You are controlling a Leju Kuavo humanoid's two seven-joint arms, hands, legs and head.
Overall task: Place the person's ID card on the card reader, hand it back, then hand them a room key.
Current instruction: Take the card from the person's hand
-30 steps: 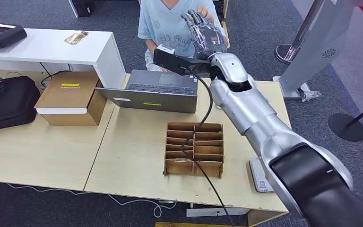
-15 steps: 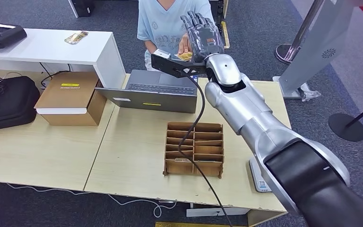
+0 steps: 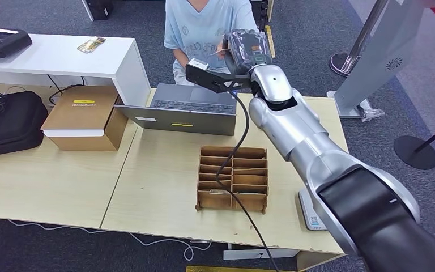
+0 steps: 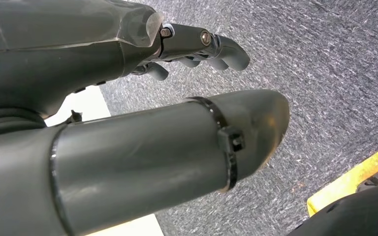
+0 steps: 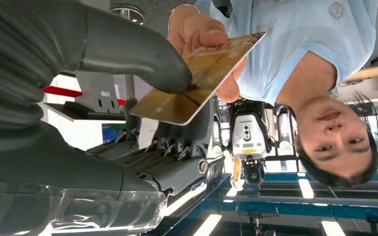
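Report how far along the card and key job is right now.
Which handover this is cannot be told. In hand: the right robot hand presses its thumb on a gold card that the person's hand also pinches, above the laptop. The card reader sits at the table's near right edge. The left robot hand hangs over carpet.

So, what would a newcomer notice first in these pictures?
The right hand is raised over the laptop toward a seated person, and both pinch one golden card. Below, a cardboard organizer stands on the table, with a black cable running across it.
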